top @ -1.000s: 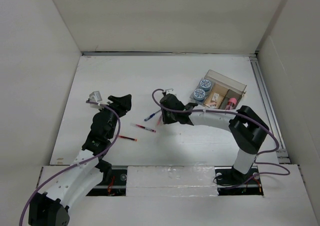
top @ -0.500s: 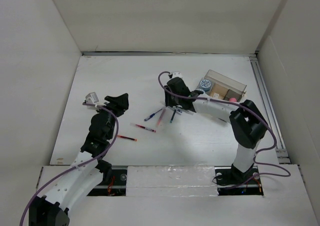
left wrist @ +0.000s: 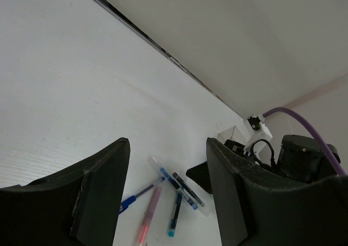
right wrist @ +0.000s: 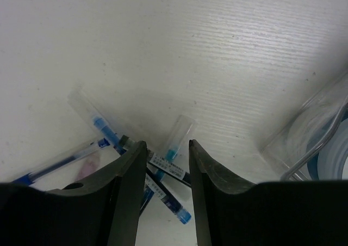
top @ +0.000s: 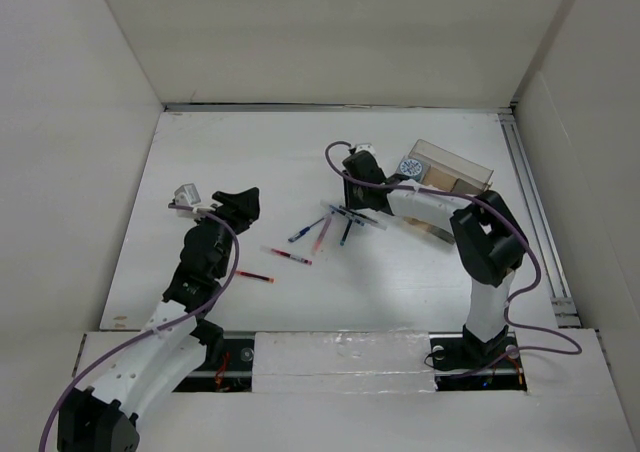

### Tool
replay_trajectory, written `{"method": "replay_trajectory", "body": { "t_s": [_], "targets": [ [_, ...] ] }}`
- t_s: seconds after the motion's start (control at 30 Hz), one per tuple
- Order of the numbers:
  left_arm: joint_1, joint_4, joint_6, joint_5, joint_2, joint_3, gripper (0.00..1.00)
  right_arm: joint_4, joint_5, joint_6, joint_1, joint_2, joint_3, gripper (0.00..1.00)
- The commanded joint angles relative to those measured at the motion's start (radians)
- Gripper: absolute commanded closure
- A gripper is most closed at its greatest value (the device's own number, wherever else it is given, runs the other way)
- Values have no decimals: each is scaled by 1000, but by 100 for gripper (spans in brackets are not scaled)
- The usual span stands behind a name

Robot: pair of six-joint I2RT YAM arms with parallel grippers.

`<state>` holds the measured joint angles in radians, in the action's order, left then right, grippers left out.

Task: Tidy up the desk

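Plain white desk (top: 400, 292) bears blue-inked pens (top: 344, 233) and red-inked pens (top: 256, 276); cables (left wrist: 298, 118) are purple.

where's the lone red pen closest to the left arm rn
Top view: the thin red pen lies on the matte-white desk, left of centre, just right of the left arm and below-left of a second red pen.

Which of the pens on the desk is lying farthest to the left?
The red pen beside the left arm: it lies alone, nearest the arm bases; the other pens sit further right.
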<state>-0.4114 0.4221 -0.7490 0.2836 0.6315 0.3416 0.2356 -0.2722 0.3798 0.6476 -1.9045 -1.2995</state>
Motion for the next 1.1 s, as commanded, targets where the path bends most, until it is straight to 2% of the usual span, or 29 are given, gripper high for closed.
{"method": "replay_trajectory", "body": {
  "t_s": [0.0,0.27,0.5,0.77,0.8,0.83,0.93,1.0,1.03,1.07],
  "targets": [
    [-3,47,11,-11,7,19,46,14,24,-7,-3,16,14,58],
    [-3,46,14,-15,11,22,46,59,22,11,-3,-21,-15,57],
    [-3,47,14,-20,13,22,46,30,59,34,-12,39,52,57],
    [-3,53,14,-15,19,19,46,59,85,48,-22,19,55,58],
    [-3,50,14,-15,19,20,46,59,93,48,-31,18,55,60],
    [-3,50,16,-23,17,22,46,57,88,54,-31,19,57,68],
    [-3,56,16,-20,17,16,46,51,71,60,-31,31,58,80],
    [-3,57,14,-21,22,19,46,53,64,60,-31,47,59,84],
    [-3,55,13,-32,25,22,46,50,50,62,-31,59,60,91],
    [-3,55,13,-32,25,22,46,50,50,62,-31,64,60,91]
  ]
}}
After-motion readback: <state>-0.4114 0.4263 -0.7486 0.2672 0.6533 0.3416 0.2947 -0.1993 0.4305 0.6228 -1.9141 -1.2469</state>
